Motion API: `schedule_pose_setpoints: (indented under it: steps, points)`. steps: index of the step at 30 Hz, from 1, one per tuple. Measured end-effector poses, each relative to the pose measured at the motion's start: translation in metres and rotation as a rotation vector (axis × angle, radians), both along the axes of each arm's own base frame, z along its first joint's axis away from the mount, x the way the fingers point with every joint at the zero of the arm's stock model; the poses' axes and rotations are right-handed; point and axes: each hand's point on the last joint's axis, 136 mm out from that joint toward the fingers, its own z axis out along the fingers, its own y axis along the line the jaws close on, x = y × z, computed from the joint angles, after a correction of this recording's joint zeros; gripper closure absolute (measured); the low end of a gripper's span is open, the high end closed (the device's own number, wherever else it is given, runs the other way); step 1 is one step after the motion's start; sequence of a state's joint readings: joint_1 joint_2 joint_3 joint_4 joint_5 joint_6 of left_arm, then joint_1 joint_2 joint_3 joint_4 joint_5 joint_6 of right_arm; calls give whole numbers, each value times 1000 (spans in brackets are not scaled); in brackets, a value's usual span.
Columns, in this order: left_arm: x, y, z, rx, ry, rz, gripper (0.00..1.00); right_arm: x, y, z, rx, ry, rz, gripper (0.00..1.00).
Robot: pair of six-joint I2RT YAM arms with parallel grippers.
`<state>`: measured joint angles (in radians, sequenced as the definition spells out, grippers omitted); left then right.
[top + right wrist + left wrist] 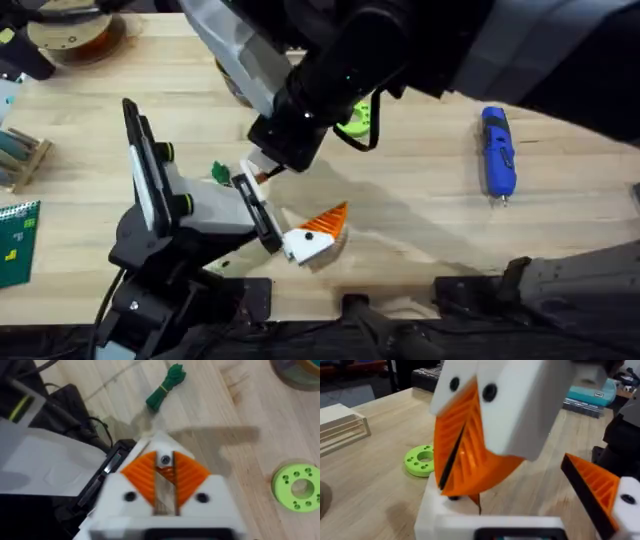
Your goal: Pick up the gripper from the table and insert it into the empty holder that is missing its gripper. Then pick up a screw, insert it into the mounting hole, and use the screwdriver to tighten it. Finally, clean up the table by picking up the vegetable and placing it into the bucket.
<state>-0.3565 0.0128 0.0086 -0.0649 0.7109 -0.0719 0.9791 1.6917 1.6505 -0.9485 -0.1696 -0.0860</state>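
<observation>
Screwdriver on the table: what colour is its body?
Bright blue; the screwdriver shows best in the overhead view, lying apart from both arms.

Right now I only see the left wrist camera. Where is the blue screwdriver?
Observer: The screwdriver lies on the table, far off to the right, with no gripper near it.
Operator: And the little green vegetable?
Observer: The vegetable lies loose on the wood, right beside the left arm.
</observation>
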Motion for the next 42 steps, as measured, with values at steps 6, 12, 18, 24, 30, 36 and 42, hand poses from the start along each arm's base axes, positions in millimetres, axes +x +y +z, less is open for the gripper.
schedule_pose_setpoints:
  steps: [6,12,18,24,30,36,42]
  points:
    - [0,0,0,0,-1,-2,13,6,-3,-1,-9,-13,-16,192]
    - [-1,0,0,2,-7,-4,14,13,-11,1,-12,-8,-46,50]
    - [-1,0,0,5,-12,-5,14,19,-31,18,17,12,-114,50]
    - [-1,0,0,5,-12,-5,14,22,-67,49,62,16,-204,50]
    - [-1,0,0,5,-12,-4,12,16,-100,61,91,15,-269,50]
    - [-1,0,0,5,-13,-4,110,-4,-138,45,121,38,-358,50]
    - [-1,0,0,6,-15,-5,445,-46,-162,46,208,71,-347,49]
